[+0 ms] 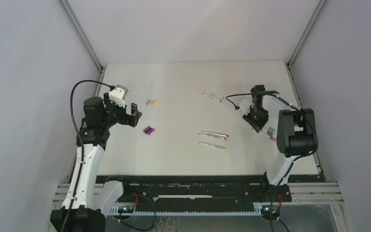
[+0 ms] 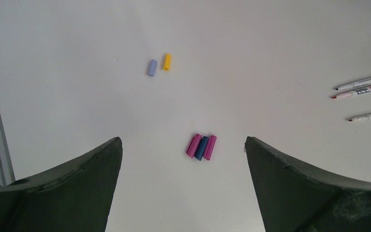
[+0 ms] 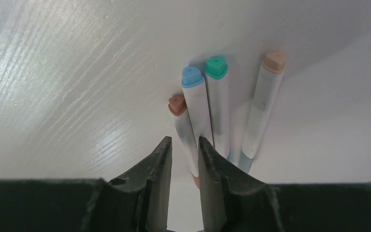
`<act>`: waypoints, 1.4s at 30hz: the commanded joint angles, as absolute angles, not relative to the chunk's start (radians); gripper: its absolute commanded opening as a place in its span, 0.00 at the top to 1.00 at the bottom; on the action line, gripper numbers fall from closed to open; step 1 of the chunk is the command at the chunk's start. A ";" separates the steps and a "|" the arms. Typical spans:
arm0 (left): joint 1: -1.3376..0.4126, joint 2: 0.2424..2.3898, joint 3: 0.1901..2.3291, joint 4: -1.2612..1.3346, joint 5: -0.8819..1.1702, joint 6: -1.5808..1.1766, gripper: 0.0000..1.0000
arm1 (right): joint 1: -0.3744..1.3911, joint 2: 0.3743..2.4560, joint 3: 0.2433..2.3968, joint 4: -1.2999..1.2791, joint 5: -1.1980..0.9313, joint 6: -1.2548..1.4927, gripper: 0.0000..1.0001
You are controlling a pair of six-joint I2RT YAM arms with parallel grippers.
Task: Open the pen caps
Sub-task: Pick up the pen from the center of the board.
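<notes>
LEFT WRIST VIEW
Left claw (image 2: 183, 140): jaws stand wide apart and hold nothing, with one finger in each lower corner of the frame.
Three pen caps (image 2: 201, 147): magenta, blue and magenta lie side by side, touching. They rest on the table just above the gap between the fingers, slightly right of centre, clear of both.
Lavender cap (image 2: 151, 67) and yellow cap (image 2: 166, 61): just beside each other in the upper middle, well apart from the claw.
Loose pens (image 2: 362, 91): three at the right edge, thin tips pointing left.

RIGHT WRIST VIEW
Right claw (image 3: 184, 141): jaws stand close together, leaving a narrow slot.
Brown-ended pen (image 3: 181, 121): its lower part runs into the slot, against the finger on the right of the frame. Whether it is clamped cannot be told.
Blue-ended pen (image 3: 196, 106), green-ended pen (image 3: 218, 106), beige-ended pen (image 3: 265, 106): fanned to the right of the brown one, outside the slot.

TOP EXTERNAL VIEW
Table (image 1: 183, 77): white.
Left claw: left of frame, with all the caps to its right and lower right, none touching it.
Right claw: right of frame, low over the bunched pens.
Loose pens: five at mid-table, between the claws.
</notes>
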State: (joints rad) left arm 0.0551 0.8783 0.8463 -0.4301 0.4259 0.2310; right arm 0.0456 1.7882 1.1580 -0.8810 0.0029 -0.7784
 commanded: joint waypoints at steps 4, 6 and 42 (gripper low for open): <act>0.061 0.875 0.833 -0.411 0.442 0.254 0.00 | 0.061 1.710 1.124 -0.883 0.004 -0.788 0.75; 0.061 0.873 0.832 -0.411 0.440 0.255 0.00 | 0.065 1.703 1.117 -0.882 0.002 -0.787 0.75; 0.060 0.879 0.828 -0.410 0.463 0.261 0.00 | 0.143 1.763 1.121 -0.866 -0.067 -0.745 1.00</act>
State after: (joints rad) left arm 0.0551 0.8837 0.8463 -0.4301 0.4274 0.2398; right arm 0.1162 1.7901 1.1023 -0.8547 0.0387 -0.7757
